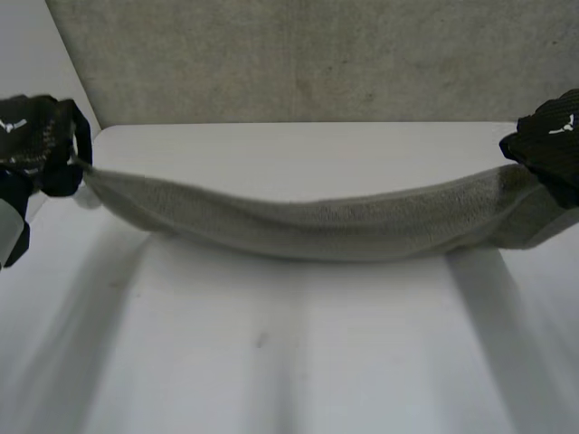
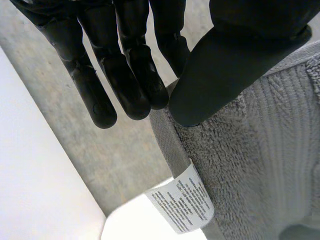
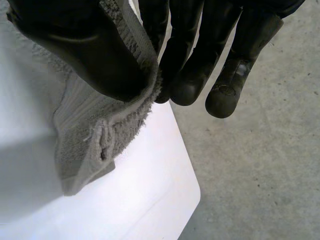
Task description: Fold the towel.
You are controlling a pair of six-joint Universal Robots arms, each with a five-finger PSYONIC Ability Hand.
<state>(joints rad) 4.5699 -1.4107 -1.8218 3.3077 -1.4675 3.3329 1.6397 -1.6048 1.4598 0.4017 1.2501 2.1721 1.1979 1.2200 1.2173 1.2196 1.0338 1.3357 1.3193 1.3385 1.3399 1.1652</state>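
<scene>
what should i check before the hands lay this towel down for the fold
1. Left hand grip: ok, its thumb pinches one end of the towel against the fingers.
2. Right hand grip: ok, its thumb pinches the other end.
3. Towel stretched flat: not ok, its middle sags between the hands.
4. Towel clear of the table: cannot tell, the sagging middle may touch it.
5. Care label: ok, it hangs free at the hem near the left thumb.
</scene>
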